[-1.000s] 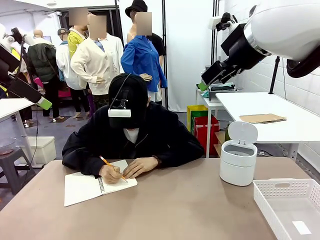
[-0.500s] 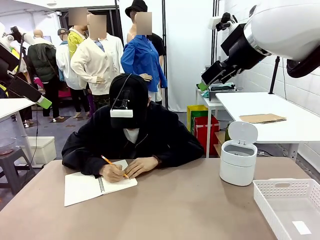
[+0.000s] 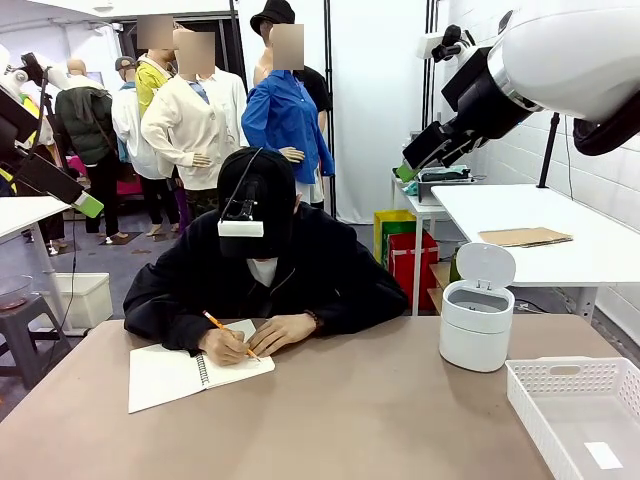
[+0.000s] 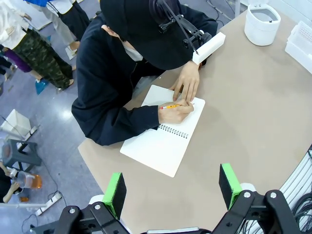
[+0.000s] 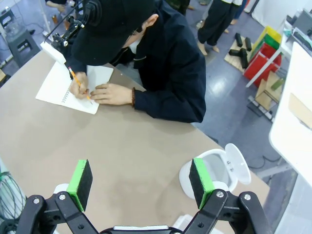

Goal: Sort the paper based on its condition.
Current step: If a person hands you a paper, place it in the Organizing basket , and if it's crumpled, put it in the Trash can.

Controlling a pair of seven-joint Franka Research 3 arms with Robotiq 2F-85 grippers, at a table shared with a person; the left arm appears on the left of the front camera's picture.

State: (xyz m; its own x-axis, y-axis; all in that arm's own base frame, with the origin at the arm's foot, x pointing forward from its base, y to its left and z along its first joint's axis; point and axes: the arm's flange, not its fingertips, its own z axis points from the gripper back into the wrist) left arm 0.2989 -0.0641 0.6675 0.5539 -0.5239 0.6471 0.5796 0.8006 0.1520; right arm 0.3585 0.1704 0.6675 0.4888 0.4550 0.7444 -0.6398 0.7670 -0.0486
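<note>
The left gripper (image 4: 171, 190) hangs with its jaws spread wide and nothing between the green pads. The right gripper (image 5: 140, 183) is the same, open and empty. Over the last second neither has moved. Only the person's head shifts slightly while the pencil (image 4: 170, 106) stays on the page. I take that to mean sorting has not begun and both arms are waiting for a sheet.

Below and ahead of the left gripper lies the spiral notebook (image 4: 161, 141). Its blank near page and wire spine are plain from this wrist, and the person's hand (image 4: 176, 113) rests on the far page. Those bound pages are all I can place; loose paper to sort is, I judge, yet to come.

Just past one pad of the right gripper stands the white bin (image 5: 217, 168), lid up. Nearer than the bin, the front view adds the white basket (image 3: 560, 364) with a small white slip (image 3: 603, 455) inside.
</note>
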